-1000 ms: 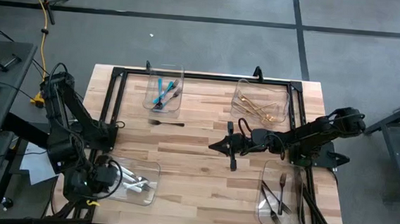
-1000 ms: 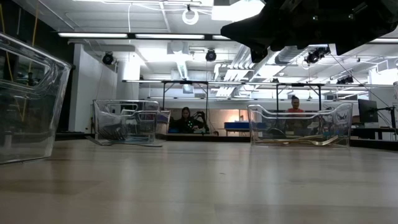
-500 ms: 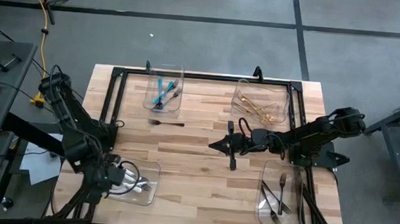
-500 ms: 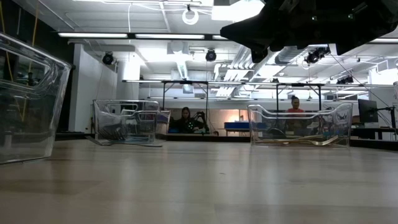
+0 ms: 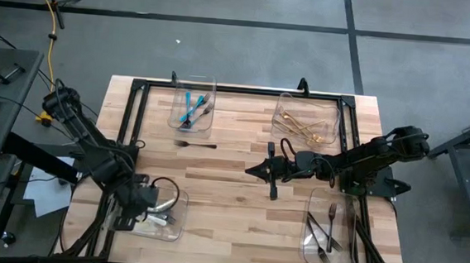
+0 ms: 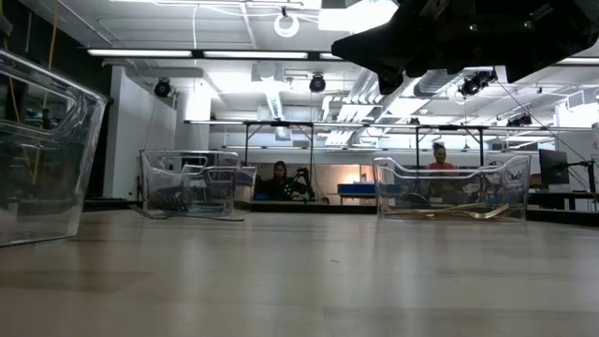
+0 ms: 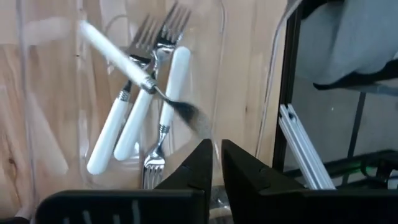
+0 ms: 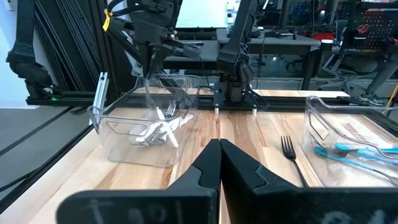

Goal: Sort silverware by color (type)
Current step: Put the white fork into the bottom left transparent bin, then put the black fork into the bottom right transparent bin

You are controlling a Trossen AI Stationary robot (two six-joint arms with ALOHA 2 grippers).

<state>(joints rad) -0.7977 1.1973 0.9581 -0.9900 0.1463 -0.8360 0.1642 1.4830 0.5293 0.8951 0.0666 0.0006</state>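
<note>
1. Hovering over the clear bin [image 5: 163, 216] at the table's near-left corner, the left gripper [image 5: 140, 210] shows a narrow gap between its fingertips [image 7: 198, 163] in its wrist view, and the tine end of a white-handled fork is at them, just being let go.
2. White-handled forks [image 7: 134, 112] lie in that bin; the one being let go [image 7: 118, 57] is tilted across them, its lower end blurred.
3. From the right wrist view the same bin [image 8: 146, 134] shows the pale forks heaped at its bottom, with the left arm above it.
4. Out over the middle of the wooden table [image 5: 223, 189], the right gripper [image 5: 253, 171] is clenched shut with nothing in it.
5. A dark steel fork [image 5: 194, 144] lies loose on the table, just in front of the far-left bin [image 5: 192, 105].
6. That far-left bin holds the teal-handled utensils [image 5: 190, 106].
7. The far-right bin [image 5: 305, 120] holds the gold utensils [image 5: 308, 130].
8. The near-right bin [image 5: 328, 229] holds the dark steel forks [image 5: 324, 229].
9. In the low view, two people [image 6: 279, 178] sit at desks in the room beyond the table.
</note>
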